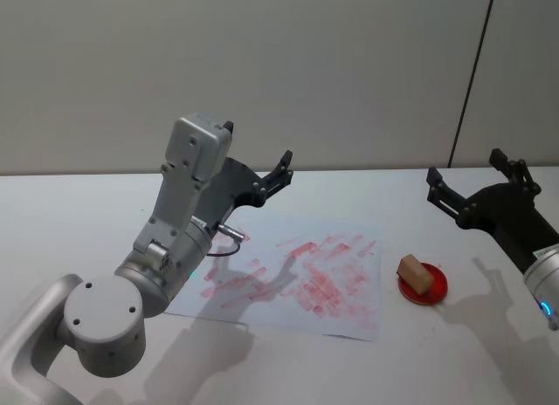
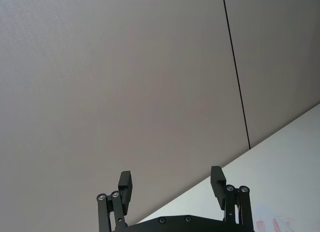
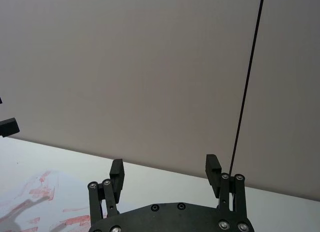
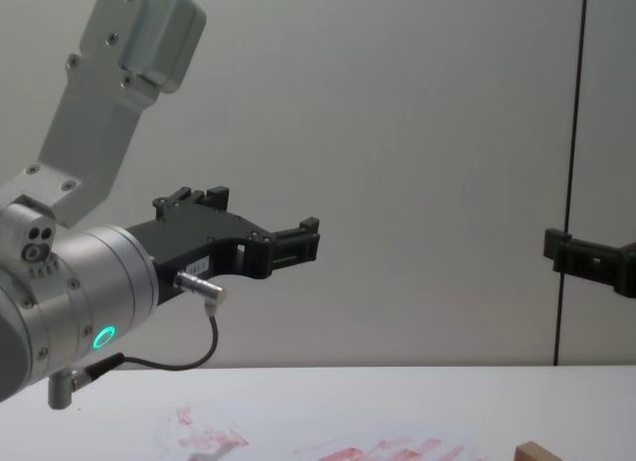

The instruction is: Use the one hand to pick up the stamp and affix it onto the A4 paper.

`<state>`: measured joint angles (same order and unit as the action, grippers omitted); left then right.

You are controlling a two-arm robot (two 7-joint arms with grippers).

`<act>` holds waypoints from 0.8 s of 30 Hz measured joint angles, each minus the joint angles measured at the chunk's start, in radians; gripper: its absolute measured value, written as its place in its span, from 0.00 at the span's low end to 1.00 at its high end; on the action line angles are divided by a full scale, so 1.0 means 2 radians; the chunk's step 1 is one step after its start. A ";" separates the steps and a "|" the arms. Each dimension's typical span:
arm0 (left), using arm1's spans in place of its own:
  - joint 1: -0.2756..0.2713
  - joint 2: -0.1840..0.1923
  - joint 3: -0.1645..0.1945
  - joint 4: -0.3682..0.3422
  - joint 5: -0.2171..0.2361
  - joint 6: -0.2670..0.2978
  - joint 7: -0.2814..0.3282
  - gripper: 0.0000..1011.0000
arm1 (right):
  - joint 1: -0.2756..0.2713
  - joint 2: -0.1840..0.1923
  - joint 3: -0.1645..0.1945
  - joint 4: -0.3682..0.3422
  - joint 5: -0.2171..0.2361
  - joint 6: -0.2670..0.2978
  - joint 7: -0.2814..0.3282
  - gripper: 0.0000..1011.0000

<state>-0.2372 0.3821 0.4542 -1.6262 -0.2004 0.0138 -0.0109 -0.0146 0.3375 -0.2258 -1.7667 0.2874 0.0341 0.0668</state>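
Both left gripper (image 1: pixel 258 143) and right gripper (image 1: pixel 465 165) hover wide open, empty

paper (image 1: pixel 297 276) — white, smeared with red-pink blotches | stamp (image 1: pixel 416 274) is seen tan | dish (image 1: pixel 438 291) is seen red | left gripper (image 1: pixel 258 141) and right gripper (image 1: pixel 465 165) are finished black | left arm (image 1: pixel 188 195) is cased silver-grey — ring (image 4: pixel 103 336) lit green | table (image 1: pixel 79 204) white
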 joint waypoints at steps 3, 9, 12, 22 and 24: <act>0.000 0.000 0.000 0.000 0.000 0.000 0.000 0.99 | 0.000 0.000 0.000 0.000 0.000 0.000 0.000 0.99; 0.000 0.000 0.000 0.000 0.000 0.000 0.000 0.99 | 0.000 0.000 0.000 0.000 0.000 0.000 0.000 0.99; 0.000 0.000 0.000 0.000 0.000 0.000 0.000 0.99 | 0.000 0.000 0.000 0.000 0.000 0.000 0.000 0.99; 0.000 0.000 0.000 0.000 0.000 0.000 0.000 0.99 | 0.000 0.000 0.000 0.000 0.000 0.000 0.000 0.99; 0.000 0.000 0.000 0.000 0.000 0.000 0.000 0.99 | 0.000 0.000 0.000 0.000 0.000 0.000 0.000 0.99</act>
<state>-0.2371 0.3821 0.4542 -1.6262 -0.2004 0.0139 -0.0109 -0.0147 0.3374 -0.2259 -1.7668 0.2874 0.0341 0.0668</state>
